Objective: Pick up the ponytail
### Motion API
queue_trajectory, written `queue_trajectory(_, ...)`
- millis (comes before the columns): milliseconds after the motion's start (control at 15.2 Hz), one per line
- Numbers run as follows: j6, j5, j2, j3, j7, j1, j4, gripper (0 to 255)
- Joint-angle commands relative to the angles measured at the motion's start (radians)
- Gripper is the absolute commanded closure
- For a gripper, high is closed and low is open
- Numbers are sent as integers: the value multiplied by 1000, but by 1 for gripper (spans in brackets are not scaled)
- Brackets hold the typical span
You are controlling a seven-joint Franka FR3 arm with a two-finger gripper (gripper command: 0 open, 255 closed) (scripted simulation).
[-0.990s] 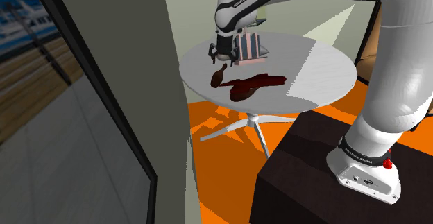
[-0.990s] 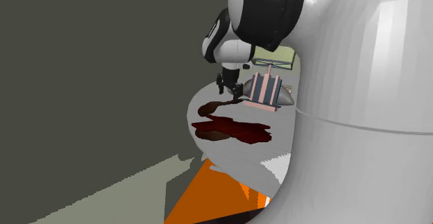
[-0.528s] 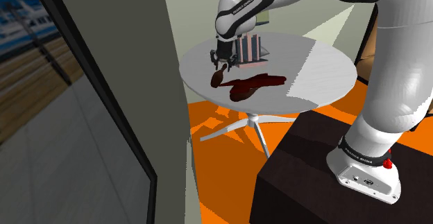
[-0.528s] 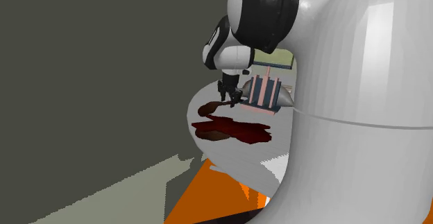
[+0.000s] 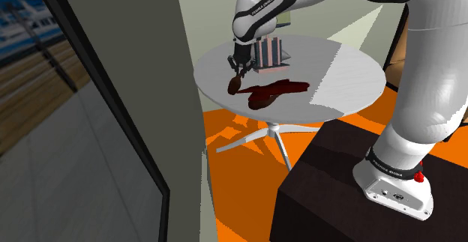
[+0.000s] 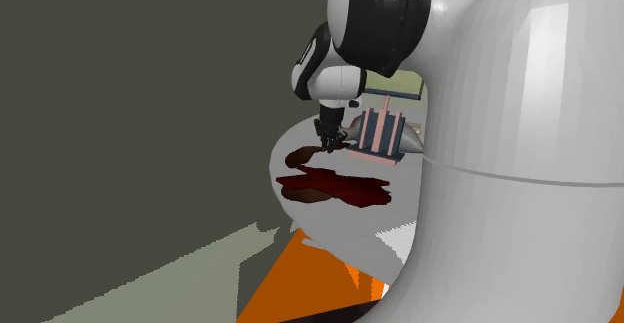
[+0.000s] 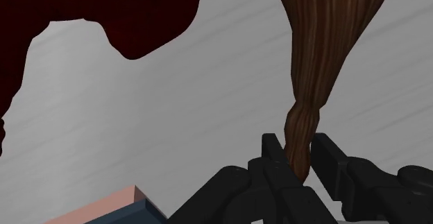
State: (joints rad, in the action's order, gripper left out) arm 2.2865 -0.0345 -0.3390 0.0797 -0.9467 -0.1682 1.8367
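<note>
The ponytail (image 5: 235, 85) is a brown tuft of hair lying on the round white table (image 5: 337, 76), near the edge at the shoulder view's left. My gripper (image 5: 238, 70) points down at its thin end. In the wrist view the two black fingers clasp that narrow end, so the gripper (image 7: 297, 150) is shut on the ponytail (image 7: 326, 42), whose wider part fans out away from the fingers. The second exterior view has the gripper (image 6: 328, 147) standing at the table surface beside the ponytail (image 6: 298, 157).
A flat dark red shape (image 5: 274, 91) lies on the table right beside the ponytail. A pink and blue striped object (image 5: 268, 52) stands just to the right of the gripper. A grey wall and a dark-framed window panel rise at the shoulder view's left. The floor is orange.
The gripper came down to the table and its fingers closed from wide apart onto the ponytail's thin end. The ponytail has stayed on the table.
</note>
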Motion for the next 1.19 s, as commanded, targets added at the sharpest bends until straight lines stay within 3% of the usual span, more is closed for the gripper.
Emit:
queue_trajectory(0, 1, 0, -3, -1, 2, -2, 0, 255)
queue_trajectory(1122, -178, -2, 74, 0, -4, -4, -103, 255)
